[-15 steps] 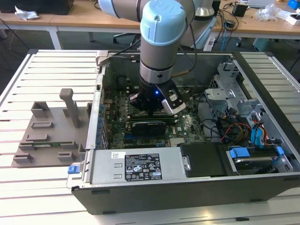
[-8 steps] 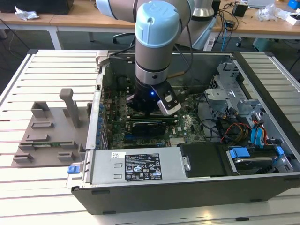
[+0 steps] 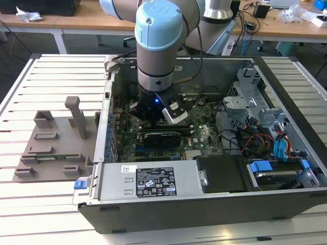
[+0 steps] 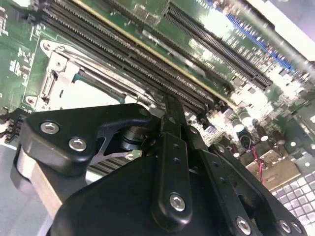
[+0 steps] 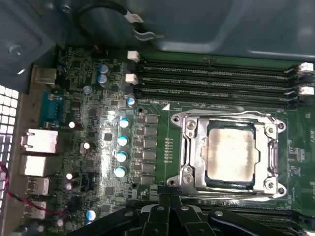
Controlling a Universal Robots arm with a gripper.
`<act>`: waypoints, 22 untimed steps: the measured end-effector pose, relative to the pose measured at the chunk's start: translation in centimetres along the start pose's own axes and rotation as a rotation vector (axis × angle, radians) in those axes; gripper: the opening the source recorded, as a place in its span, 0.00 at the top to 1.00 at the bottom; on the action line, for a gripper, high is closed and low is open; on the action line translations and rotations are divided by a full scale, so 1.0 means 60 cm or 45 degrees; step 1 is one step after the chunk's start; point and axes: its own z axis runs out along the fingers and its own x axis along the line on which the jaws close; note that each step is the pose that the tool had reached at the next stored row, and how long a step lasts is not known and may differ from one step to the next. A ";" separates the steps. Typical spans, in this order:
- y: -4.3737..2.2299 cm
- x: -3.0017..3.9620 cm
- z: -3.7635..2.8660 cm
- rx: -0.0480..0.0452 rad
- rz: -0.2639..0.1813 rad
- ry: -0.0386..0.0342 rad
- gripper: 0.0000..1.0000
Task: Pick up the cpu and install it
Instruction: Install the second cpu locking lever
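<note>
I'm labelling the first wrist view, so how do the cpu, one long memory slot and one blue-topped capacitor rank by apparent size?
1. Memory slot: longest, though narrow.
2. cpu, lying inside the metal socket frame: it may cover more area, so these two are close.
3. Blue-topped capacitor: clearly smallest.

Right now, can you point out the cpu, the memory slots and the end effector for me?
cpu (image 5: 231, 157): first wrist view, middle of its pale metal top, sitting in the socket frame.
memory slots (image 5: 216, 78): first wrist view, middle of the dark rows.
end effector (image 4: 172, 113): second wrist view, tip of the black linkage.
</note>
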 end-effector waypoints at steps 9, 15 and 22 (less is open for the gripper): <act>0.008 0.000 0.011 -0.001 0.000 0.0004 0.89; 0.007 -0.001 0.006 -0.002 -0.001 -0.0005 0.89; 0.004 -0.001 0.006 -0.001 0.000 0.0005 0.89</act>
